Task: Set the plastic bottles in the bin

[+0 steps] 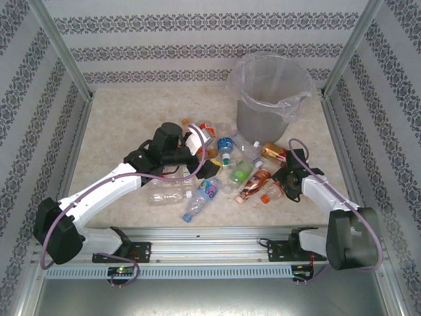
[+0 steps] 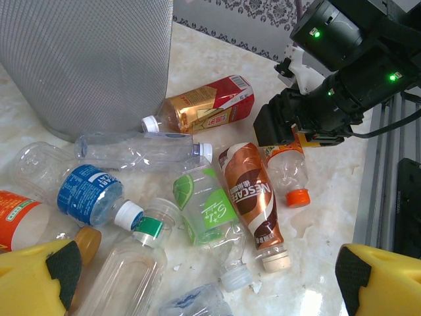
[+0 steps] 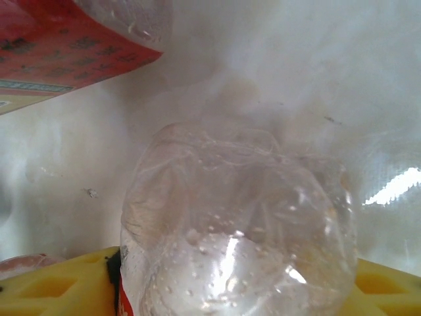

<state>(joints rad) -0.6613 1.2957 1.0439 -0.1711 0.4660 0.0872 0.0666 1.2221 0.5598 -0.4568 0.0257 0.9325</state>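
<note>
Several plastic bottles (image 1: 227,168) lie in a heap on the marble table in front of the tall grey bin (image 1: 273,99), which is lined with a clear bag. My left gripper (image 1: 205,166) hovers over the heap, open wide; its yellow fingers (image 2: 39,276) frame a green-label bottle (image 2: 210,207) and a brown Nescafe bottle (image 2: 253,197). My right gripper (image 1: 284,183) is closing on the base of a small orange-capped bottle (image 2: 289,172) lying on the table. In the right wrist view that clear bottle (image 3: 240,230) presses against both yellow fingers (image 3: 52,289).
A red-label bottle (image 2: 210,105) and a clear bottle (image 2: 131,148) lie against the foot of the bin (image 2: 85,59). A blue-label bottle (image 2: 89,194) and an orange-label one (image 2: 20,217) lie to the left. Metal frame posts and patterned walls close in the table.
</note>
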